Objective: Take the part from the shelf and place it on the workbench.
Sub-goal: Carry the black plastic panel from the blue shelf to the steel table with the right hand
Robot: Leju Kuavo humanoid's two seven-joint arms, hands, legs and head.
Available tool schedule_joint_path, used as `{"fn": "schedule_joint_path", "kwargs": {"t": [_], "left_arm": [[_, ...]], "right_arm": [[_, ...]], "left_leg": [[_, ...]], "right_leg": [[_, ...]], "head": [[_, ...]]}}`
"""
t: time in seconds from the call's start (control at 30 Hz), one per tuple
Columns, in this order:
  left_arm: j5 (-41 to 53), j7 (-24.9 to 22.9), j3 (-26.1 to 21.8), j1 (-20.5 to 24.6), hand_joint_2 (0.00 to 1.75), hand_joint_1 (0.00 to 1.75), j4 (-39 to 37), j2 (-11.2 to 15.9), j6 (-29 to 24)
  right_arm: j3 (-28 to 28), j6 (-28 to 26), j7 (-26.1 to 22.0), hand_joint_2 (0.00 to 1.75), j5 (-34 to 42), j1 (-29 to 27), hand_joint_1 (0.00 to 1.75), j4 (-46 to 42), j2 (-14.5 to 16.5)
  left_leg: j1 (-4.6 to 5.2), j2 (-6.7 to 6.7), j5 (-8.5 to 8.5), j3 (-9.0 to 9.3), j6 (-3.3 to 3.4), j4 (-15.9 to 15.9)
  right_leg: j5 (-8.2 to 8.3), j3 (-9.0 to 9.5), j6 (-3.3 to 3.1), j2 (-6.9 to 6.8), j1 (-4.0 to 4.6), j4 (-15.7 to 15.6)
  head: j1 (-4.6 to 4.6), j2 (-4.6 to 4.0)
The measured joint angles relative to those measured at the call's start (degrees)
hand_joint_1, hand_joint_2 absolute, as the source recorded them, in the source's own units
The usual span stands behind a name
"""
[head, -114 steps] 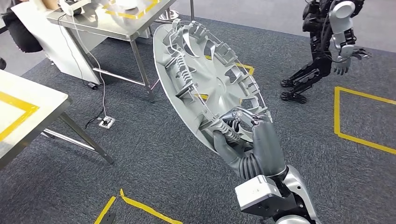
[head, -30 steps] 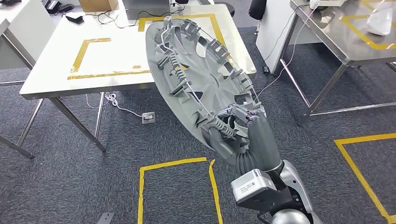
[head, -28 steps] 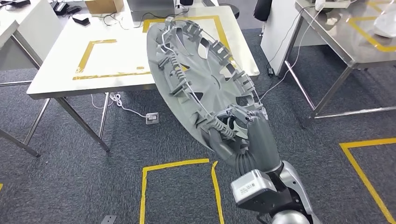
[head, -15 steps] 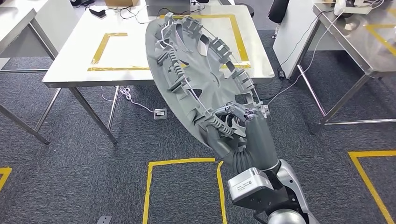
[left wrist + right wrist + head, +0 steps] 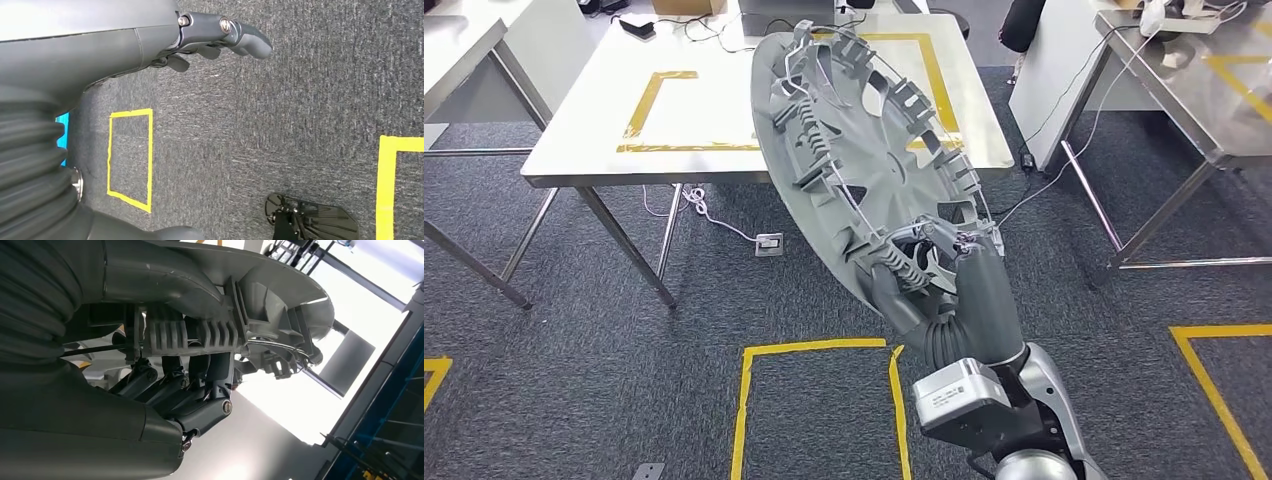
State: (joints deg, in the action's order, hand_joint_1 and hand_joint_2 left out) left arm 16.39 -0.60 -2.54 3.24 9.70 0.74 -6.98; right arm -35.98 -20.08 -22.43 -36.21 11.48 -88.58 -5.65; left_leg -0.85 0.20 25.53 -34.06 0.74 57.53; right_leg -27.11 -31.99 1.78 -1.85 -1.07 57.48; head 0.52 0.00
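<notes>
While the white workbench [image 5: 574, 120] stands ahead across the grey carpet, with a yellow tape rectangle [image 5: 659, 110] marked on its top, the task is at the carry stage: the part is off the shelf but not yet set down. The part [image 5: 864, 160], a large grey wheel cover with ribs and clips around its rim, is held up in the air, tilted, its upper half overlapping the middle-right of the workbench's top in the head view. The right hand [image 5: 944, 290] grasps it at the lower rim, fingers [image 5: 170, 385] curled over a ribbed clip. The left hand [image 5: 220, 35] hangs over the carpet, loosely open and holding nothing.

The risk, I judge, is leverage: gripped at one edge only, the broad cover could swing or slip, or strike the workbench edge on approach. No containers are visible.
</notes>
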Motion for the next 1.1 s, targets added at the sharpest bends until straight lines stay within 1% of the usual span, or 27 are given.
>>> {"fn": "schedule_joint_path", "kwargs": {"t": [0.03,0.07,0.13,0.17,0.2,0.23,0.27,0.3,0.33,0.37,0.43,0.5,0.53,0.57,0.63,0.67,0.7,0.73,0.77,0.8,0.83,0.87,0.93,1.0,1.03,1.07,1.1], "left_arm": [[0.01,-0.01,-0.01,0.03,1.75,0.0,0.02,-0.06,0.01],[0.01,-0.03,-0.02,0.07,1.75,0.0,0.03,-0.12,0.01],[0.01,-0.04,-0.13,0.17,1.75,0.0,0.04,-0.16,0.03],[0.01,-0.07,-0.21,0.16,1.75,0.0,0.04,-0.16,0.05],[0.01,-0.09,-0.28,0.14,1.75,0.0,0.04,-0.19,0.09],[0.01,-0.11,-0.33,0.13,1.75,0.0,0.04,-0.23,0.12],[0.01,-0.13,-0.35,0.13,1.75,0.0,0.04,-0.31,0.14],[0.01,-0.13,-0.36,0.14,1.75,0.0,0.04,-0.33,0.16],[0.01,-0.14,-0.37,0.15,1.75,0.0,0.04,-0.25,0.16],[0.02,-0.19,-0.38,0.14,1.75,0.0,0.04,-0.17,0.16],[0.03,-0.28,-0.4,0.1,1.75,0.0,0.04,-0.03,0.17],[0.04,-0.34,-0.4,0.07,1.75,0.0,0.05,-0.08,0.18],[0.06,-0.35,-0.4,0.13,1.75,0.0,0.05,-0.08,0.18],[0.09,-0.35,-0.39,0.19,1.75,0.0,0.06,-0.07,0.19],[0.15,-0.36,-0.4,0.24,1.75,0.0,0.06,-0.07,0.25],[0.2,-0.36,-0.4,0.2,1.75,0.0,0.05,-0.07,0.28],[0.26,-0.37,-0.4,0.14,1.75,0.0,0.05,-0.07,0.3],[0.33,-0.37,-0.4,0.11,1.75,0.0,0.04,-0.07,0.31],[0.39,-0.36,-0.39,0.1,1.75,0.0,0.04,-0.07,0.31],[0.46,-0.36,-0.39,0.11,1.75,0.0,0.04,-0.05,0.31],[0.5,-0.35,-0.39,0.13,1.75,0.0,0.03,0.01,0.32],[0.55,-0.34,-0.39,0.16,1.75,0.0,0.03,0.05,0.32],[0.62,-0.35,-0.4,0.18,1.75,0.0,0.02,0.13,0.33],[0.7,-0.36,-0.41,0.16,1.75,0.0,0.04,0.07,0.33],[0.75,-0.36,-0.42,0.18,1.75,0.0,0.05,0.03,0.33],[0.82,-0.35,-0.42,0.27,1.75,0.0,0.06,-0.01,0.33],[0.87,-0.34,-0.42,0.36,1.75,0.0,0.07,-0.03,0.33]], "right_arm": [[0.02,-0.05,0.01,1.75,-0.03,-0.02,1.75,-0.05,0.07],[0.05,-0.1,0.02,1.75,-0.08,-0.06,1.75,-0.1,0.1],[0.11,-0.15,0.02,1.75,-0.17,-0.32,1.75,-0.09,0.07],[0.14,-0.15,0.04,1.75,-0.2,-0.48,1.75,-0.08,0.05],[0.19,-0.14,0.06,1.75,-0.22,-0.6,1.75,-0.08,0.04],[0.21,-0.14,0.07,1.75,-0.22,-0.66,1.75,-0.08,0.04],[0.23,-0.14,0.07,1.75,-0.22,-0.66,1.75,-0.08,0.04],[0.26,-0.14,0.06,1.75,-0.22,-0.68,1.75,-0.07,0.04],[0.26,-0.15,0.06,1.75,-0.25,-0.71,1.75,-0.07,0.05],[0.3,-0.17,0.08,1.75,-0.27,-0.77,1.75,-0.08,0.06],[0.38,-0.25,0.14,1.75,-0.36,-0.87,1.75,-0.1,0.09],[0.46,-0.32,0.2,1.75,-0.42,-0.89,1.75,-0.11,0.11],[0.48,-0.33,0.21,1.75,-0.43,-0.88,1.75,-0.13,0.11],[0.51,-0.35,0.22,1.75,-0.44,-0.88,1.75,-0.14,0.12],[0.55,-0.38,0.22,1.75,-0.44,-0.89,1.75,-0.14,0.13],[0.56,-0.38,0.23,1.75,-0.44,-0.9,1.75,-0.14,0.13],[0.57,-0.38,0.23,1.75,-0.44,-0.91,1.75,-0.14,0.13],[0.58,-0.39,0.24,1.75,-0.44,-0.93,1.75,-0.14,0.13],[0.58,-0.4,0.25,1.75,-0.44,-0.93,1.75,-0.14,0.13],[0.6,-0.42,0.24,1.75,-0.44,-0.93,1.75,-0.14,0.13],[0.6,-0.44,0.22,1.75,-0.44,-0.91,1.75,-0.15,0.13],[0.61,-0.48,0.17,1.75,-0.44,-0.89,1.75,-0.15,0.13],[0.67,-0.55,0.09,1.75,-0.44,-0.89,1.75,-0.16,0.13],[0.79,-0.59,0.1,1.75,-0.4,-0.88,1.75,-0.15,0.11],[0.84,-0.6,0.11,1.75,-0.37,-0.8,1.75,-0.15,0.1],[0.87,-0.61,0.1,1.75,-0.34,-0.7,1.75,-0.15,0.09],[0.87,-0.61,0.09,1.75,-0.32,-0.64,1.75,-0.14,0.08]], "left_leg": [[-0.21,0.0,-0.42,0.56,0.19,-0.88],[-0.44,-0.03,-0.78,1.0,0.28,-1.47],[-0.53,-0.16,-0.83,1.11,0.17,-1.58],[-0.64,-0.29,-0.71,1.09,0.0,-1.44],[-0.81,-0.46,-0.51,1.09,-0.3,-1.22],[-1.08,-0.67,-0.25,1.1,-0.72,-0.87],[-1.44,-0.89,0.13,1.08,-1.25,-0.33],[-1.69,-1.12,0.61,0.98,-1.9,0.31],[-1.82,-1.34,1.13,0.83,-2.58,1.04],[-1.83,-1.48,1.55,0.68,-3.16,1.54],[-1.73,-1.6,1.91,0.72,-3.99,1.59],[-1.86,-1.34,2.18,0.78,-4.46,1.56],[-1.86,-1.05,2.84,0.23,-4.55,2.81],[-1.77,-0.76,4.04,-1.12,-4.51,5.46],[-1.4,-0.43,6.99,-5.48,-4.18,13.44],[-1.18,-0.43,7.8,-7.61,-3.95,16.86],[-0.97,-0.43,7.55,-8.88,-3.61,18.48],[-0.7,-0.44,6.17,-9.07,-3.16,17.89],[-0.37,-0.44,3.88,-8.2,-2.54,15.18],[0.06,-0.4,1.42,-6.75,-1.8,11.29],[0.48,-0.32,-0.2,-5.14,-1.11,7.68],[0.84,-0.24,-0.96,-3.88,-0.66,4.96],[1.23,-0.21,-0.41,-2.76,-0.28,2.9],[1.06,-0.43,-0.12,-1.93,-0.02,2.0],[0.89,-0.52,0.03,-1.32,0.23,1.61],[0.75,-0.62,0.19,-0.72,0.45,1.33],[0.68,-0.68,0.43,-0.3,0.66,1.17]], "right_leg": [[-0.77,-0.52,0.11,0.43,0.01,1.19],[-2.09,-1.68,0.19,0.91,-0.03,3.61],[-5.71,-5.7,0.4,1.59,-0.18,11.31],[-6.6,-7.46,0.54,1.67,-0.33,14.4],[-6.38,-8.35,0.72,1.71,-0.53,15.64],[-4.96,-7.96,0.94,1.71,-0.78,14.36],[-2.81,-6.42,1.24,1.71,-1.09,10.93],[-1.22,-4.7,1.56,1.8,-1.29,7.39],[-0.21,-3.34,1.54,1.99,-1.41,4.5],[0.05,-2.67,1.22,2.13,-1.44,3.03],[-0.44,-2.79,-0.1,2.32,-1.26,3.0],[-0.67,-2.66,-1.21,2.26,-1.21,3.17],[-0.78,-2.47,-1.65,2.23,-1.18,3.12],[-0.93,-2.23,-2.05,2.17,-1.12,3.07],[-1.42,-1.75,-2.71,2.05,-0.76,3.05],[-1.71,-1.46,-2.95,2.02,-0.51,3.06],[-2.05,-1.08,-3.12,2.02,-0.27,3.06],[-2.42,-0.59,-3.22,2.03,-0.03,3.06],[-2.85,0.01,-3.25,2.05,0.17,3.04],[-3.3,0.57,-3.23,2.05,0.28,2.98],[-3.76,1.01,-3.05,2.06,0.45,2.95],[-4.1,1.27,-2.8,2.08,0.52,2.84],[-4.23,1.67,-2.08,2.08,0.58,2.59],[-4.16,2.16,-1.51,2.02,0.49,2.73],[-4.33,1.83,-1.25,2.01,0.5,3.83],[-4.9,0.63,-1.02,2.0,0.47,5.95],[-5.81,-1.38,-0.78,2.01,0.41,9.09]], "head": [[-0.06,0.0],[-0.15,0.0],[-0.29,0.0],[-0.32,0.0],[-0.33,0.0],[-0.33,0.0],[-0.36,0.0],[-0.44,0.0],[-0.59,0.0],[-0.67,0.0],[-0.69,0.0],[-0.49,0.0],[-0.37,0.0],[-0.23,0.0],[-0.02,0.0],[0.02,0.0],[0.03,0.0],[0.03,0.0],[0.03,0.0],[0.02,0.0],[-0.02,0.0],[-0.04,0.0],[-0.07,0.0],[-0.04,0.0],[-0.13,0.0],[-0.24,0.0],[-0.38,0.0]]}}
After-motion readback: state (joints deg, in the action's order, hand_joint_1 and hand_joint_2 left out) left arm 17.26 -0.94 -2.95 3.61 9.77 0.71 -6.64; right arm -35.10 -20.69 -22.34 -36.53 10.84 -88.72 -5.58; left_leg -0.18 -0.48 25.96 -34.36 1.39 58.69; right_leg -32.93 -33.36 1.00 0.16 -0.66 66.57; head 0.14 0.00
